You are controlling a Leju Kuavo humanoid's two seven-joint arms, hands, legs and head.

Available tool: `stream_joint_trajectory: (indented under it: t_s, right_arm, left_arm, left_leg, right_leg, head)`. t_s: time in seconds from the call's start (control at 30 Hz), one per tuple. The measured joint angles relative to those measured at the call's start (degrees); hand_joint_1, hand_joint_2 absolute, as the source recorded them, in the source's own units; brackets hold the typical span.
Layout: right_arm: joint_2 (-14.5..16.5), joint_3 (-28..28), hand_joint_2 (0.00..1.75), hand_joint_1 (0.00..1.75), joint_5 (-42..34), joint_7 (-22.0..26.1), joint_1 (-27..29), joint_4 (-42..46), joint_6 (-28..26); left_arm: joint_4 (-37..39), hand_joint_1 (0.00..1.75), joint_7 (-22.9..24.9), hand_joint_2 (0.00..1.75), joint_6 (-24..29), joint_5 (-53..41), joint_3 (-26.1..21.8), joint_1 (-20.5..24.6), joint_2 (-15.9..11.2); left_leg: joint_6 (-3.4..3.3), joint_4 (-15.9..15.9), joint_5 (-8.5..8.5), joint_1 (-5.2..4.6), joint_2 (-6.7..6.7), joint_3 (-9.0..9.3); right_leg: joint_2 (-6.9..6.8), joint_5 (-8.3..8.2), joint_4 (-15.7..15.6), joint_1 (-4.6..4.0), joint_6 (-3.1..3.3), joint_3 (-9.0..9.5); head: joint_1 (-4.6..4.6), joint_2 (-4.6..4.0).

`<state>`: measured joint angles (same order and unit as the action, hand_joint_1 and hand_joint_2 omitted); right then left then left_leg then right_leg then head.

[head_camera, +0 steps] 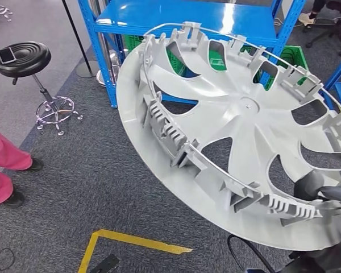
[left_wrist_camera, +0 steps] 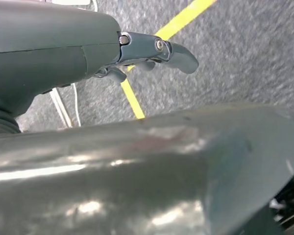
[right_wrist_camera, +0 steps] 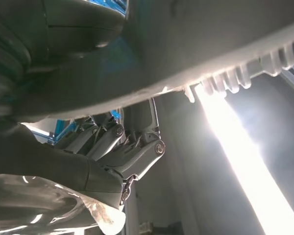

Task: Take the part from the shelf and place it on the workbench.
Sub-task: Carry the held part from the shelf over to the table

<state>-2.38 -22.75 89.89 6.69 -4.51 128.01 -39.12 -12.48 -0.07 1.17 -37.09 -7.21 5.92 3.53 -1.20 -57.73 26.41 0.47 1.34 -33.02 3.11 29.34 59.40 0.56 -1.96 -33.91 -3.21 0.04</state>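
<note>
While grey carpet (head_camera: 96,187) stretches underfoot, a black stool (head_camera: 23,58) stands at far left, a person's pink trouser legs (head_camera: 3,165) show at the near left edge, and yellow floor tape (head_camera: 130,240) angles across the near floor. Further back, the blue shelf (head_camera: 182,20) rises with green crates (head_camera: 295,57) under its top. Down by the robot's side hangs the left hand (left_wrist_camera: 153,54), its dark fingers (left_wrist_camera: 181,56) lightly curled over carpet and tape, nothing in them. Over to the right, the right hand (head_camera: 327,196) is clamped on the near-right rim of the part (head_camera: 241,131), fingers (right_wrist_camera: 136,154) tucked beneath its edge. That part is a big pale-grey wheel cover, held off the floor and tilted, ribbed inner side up, with curved spokes, clips and a wire ring around it, in front of the shelf.
</note>
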Motion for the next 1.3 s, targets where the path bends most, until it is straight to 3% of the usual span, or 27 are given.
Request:
stream_joint_trajectory:
  t_s: [0.1,0.13,0.17,0.2,0.27,0.33,0.5,0.53,0.6,0.67,0.7,0.73,0.77,0.8,0.87,0.93,1.0,1.07,1.1,1.2,1.23,1.27,1.3]
  right_arm:
    - [0.00,0.02,1.75,1.75,0.01,-0.02,-0.13,-0.03,0.00]
    - [0.00,0.00,1.75,1.75,0.01,-0.04,-0.11,-0.07,0.00]
    - [0.00,-0.02,1.75,1.75,0.01,-0.09,-0.10,-0.10,0.00]
    - [0.00,-0.04,1.75,1.75,0.01,-0.13,-0.09,-0.13,0.00]
    - [0.00,-0.09,1.75,1.75,0.01,-0.23,-0.13,-0.14,0.00]
    - [0.00,-0.10,1.75,1.75,0.01,-0.26,-0.20,-0.14,0.00]
    - [0.00,-0.14,1.75,1.75,0.01,-0.27,-0.32,-0.14,0.00]
    - [0.00,-0.16,1.75,1.75,0.01,-0.27,-0.35,-0.14,0.00]
    - [0.00,-0.26,1.75,1.75,0.02,-0.26,-0.42,-0.14,0.00]
    - [0.00,-0.32,1.75,1.75,0.03,-0.25,-0.46,-0.15,0.00]
    - [0.00,-0.33,1.75,1.75,0.03,-0.25,-0.45,-0.15,0.00]
    - [0.00,-0.33,1.75,1.75,0.03,-0.24,-0.44,-0.16,0.00]
    - [0.00,-0.34,1.75,1.75,0.03,-0.21,-0.43,-0.16,0.00]
    - [0.00,-0.34,1.75,1.75,0.03,-0.17,-0.44,-0.16,0.00]
    - [0.00,-0.34,1.75,1.75,0.03,-0.04,-0.48,-0.15,0.00]
    - [0.00,-0.31,1.75,1.75,0.02,0.13,-0.53,-0.14,0.00]
    - [0.00,-0.28,1.75,1.75,0.00,0.26,-0.52,-0.14,0.00]
    - [0.00,-0.24,1.75,1.75,-0.03,0.38,-0.52,-0.14,0.00]
    - [0.00,-0.19,1.75,1.75,-0.03,0.47,-0.57,-0.14,0.00]
    - [0.00,-0.10,1.75,1.75,-0.06,0.78,-0.62,-0.14,0.00]
    - [0.00,-0.09,1.75,1.75,-0.07,0.86,-0.60,-0.14,0.00]
    - [0.01,-0.09,1.75,1.75,-0.08,0.93,-0.59,-0.14,0.00]
    - [0.01,-0.09,1.75,1.75,-0.09,1.01,-0.60,-0.14,0.00]
  left_arm:
    - [0.00,0.00,-0.02,0.00,0.01,0.01,-0.01,-0.05,-0.03]
    - [0.00,0.00,-0.02,0.00,-0.01,0.01,-0.01,-0.09,-0.03]
    - [0.00,0.00,-0.02,0.00,-0.04,0.01,-0.01,-0.11,-0.01]
    - [0.00,0.00,-0.02,0.00,-0.07,-0.02,-0.01,-0.09,0.03]
    - [0.00,0.00,-0.02,0.00,-0.10,-0.09,-0.01,0.03,0.12]
    - [0.00,0.00,-0.02,0.00,-0.10,-0.15,-0.01,0.11,0.16]
    - [0.00,0.00,-0.02,0.00,-0.10,-0.16,-0.01,0.12,0.16]
    - [0.00,0.00,-0.02,0.00,-0.11,-0.16,-0.01,0.11,0.17]
    - [0.00,0.00,-0.02,0.00,-0.14,-0.21,0.01,0.22,0.15]
    - [0.00,0.00,-0.02,0.00,-0.16,-0.24,0.02,0.23,0.14]
    - [0.00,0.00,-0.02,0.00,-0.18,-0.25,0.02,0.14,0.15]
    - [0.00,0.00,-0.01,0.00,-0.19,-0.26,0.02,0.07,0.15]
    - [0.00,0.00,-0.01,0.00,-0.19,-0.28,0.02,0.04,0.15]
    - [0.00,0.00,0.01,0.00,-0.19,-0.31,0.02,0.06,0.13]
    - [0.00,0.00,0.02,0.00,-0.19,-0.35,0.02,0.13,0.04]
    - [0.00,0.00,0.03,0.00,-0.19,-0.44,0.02,0.23,-0.04]
    - [0.00,0.00,0.04,0.00,-0.23,-0.58,0.02,0.34,0.01]
    - [0.00,0.00,0.04,0.00,-0.29,-0.67,0.02,0.43,0.09]
    - [0.00,0.00,0.04,0.00,-0.31,-0.68,0.02,0.46,0.12]
    - [0.00,0.00,0.04,0.00,-0.32,-0.69,0.02,0.33,0.03]
    - [0.00,0.00,0.04,0.00,-0.33,-0.70,0.02,0.29,0.02]
    - [0.00,0.00,0.04,0.00,-0.33,-0.70,0.02,0.30,0.01]
    - [0.00,0.00,0.04,0.00,-0.34,-0.70,0.02,0.34,0.02]
  left_leg:
    - [-0.43,0.26,-0.12,-0.03,-1.53,0.00]
    - [-0.46,0.25,-0.10,-0.07,-2.10,-0.02]
    - [-0.47,0.23,-0.09,-0.08,-2.64,-0.03]
    - [-0.46,0.21,-0.07,-0.08,-3.15,-0.02]
    - [-0.33,0.16,0.01,-0.12,-3.99,0.09]
    - [-0.19,0.10,0.09,-0.19,-4.38,0.21]
    - [0.08,-0.10,0.21,-0.47,-4.62,0.16]
    - [0.34,-0.18,0.19,-0.57,-5.06,0.14]
    - [1.30,-3.61,2.63,-0.46,-4.10,-1.09]
    - [2.07,-11.38,6.98,-0.20,-2.33,-4.13]
    - [2.14,-14.83,8.29,-0.16,-2.04,-5.58]
    - [2.13,-16.55,8.48,-0.16,-1.95,-6.29]
    - [2.05,-16.14,7.57,-0.16,-1.89,-6.06]
    - [1.91,-13.56,5.71,-0.14,-1.66,-4.84]
    - [1.56,-5.97,2.05,-0.02,-0.08,-1.37]
    - [1.32,-1.57,1.05,0.02,1.38,0.49]
    - [1.00,-0.86,1.21,-0.08,1.16,0.60]
    - [0.30,-0.33,0.79,0.04,0.23,0.61]
    - [-0.05,-0.05,0.60,0.13,-0.27,0.62]
    - [-0.43,0.02,0.51,0.04,-1.83,0.48]
    - [-0.46,0.01,0.53,0.01,-2.39,0.47]
    - [-0.45,0.00,0.55,0.01,-2.92,0.46]
    - [-0.41,-0.01,0.58,0.01,-3.39,0.50]
  right_leg:
    - [-2.26,4.96,9.96,0.01,-0.57,-4.73]
    - [-2.46,5.87,12.96,0.04,-0.76,-6.14]
    - [-2.60,5.73,14.03,0.07,-0.90,-6.63]
    - [-2.80,4.55,12.82,0.08,-0.98,-5.97]
    - [-4.21,0.85,5.45,0.06,-0.89,-2.01]
    - [-5.86,-1.17,-0.13,-0.01,-0.72,1.02]
    - [-6.96,-0.91,-1.69,-0.30,-0.38,1.89]
    - [-6.77,-0.87,-1.89,-0.45,-0.05,1.95]
    - [-5.24,-1.36,-2.19,-0.34,1.21,1.88]
    - [-3.54,-1.85,-2.35,-0.19,2.12,1.70]
    - [-2.96,-1.89,-2.33,-0.23,2.19,1.65]
    - [-2.34,-1.92,-2.28,-0.27,2.23,1.62]
    - [-1.72,-1.94,-2.21,-0.29,2.24,1.61]
    - [-1.10,-1.94,-2.11,-0.29,2.22,1.62]
    - [-0.04,-1.87,-1.81,-0.33,2.02,1.52]
    - [0.88,-1.97,-1.50,-0.30,1.47,0.98]
    - [1.64,-2.28,-1.53,-0.14,0.73,0.44]
    - [0.86,-1.49,-0.71,-0.07,0.15,-0.36]
    - [-0.06,-0.25,1.15,-0.08,-0.07,-1.32]
    - [-2.36,4.80,11.74,0.06,-0.60,-6.16]
    - [-2.55,5.34,14.03,0.09,-0.76,-7.17]
    - [-2.70,4.76,14.08,0.11,-0.87,-7.12]
    - [-2.97,3.19,11.73,0.11,-0.88,-5.85]
  head:
    - [0.24,0.00]
    - [0.23,0.00]
    - [0.23,0.00]
    - [0.24,0.00]
    - [0.26,0.00]
    - [0.27,0.00]
    - [0.27,0.00]
    - [0.25,0.00]
    - [0.04,0.00]
    - [-0.11,0.00]
    - [-0.13,0.00]
    - [-0.13,0.00]
    - [-0.14,0.00]
    - [-0.14,0.00]
    - [-0.13,0.00]
    - [-0.10,0.00]
    - [-0.10,0.01]
    - [0.04,0.01]
    - [0.19,0.00]
    - [0.43,0.00]
    - [0.42,0.00]
    - [0.42,0.00]
    - [0.42,0.00]
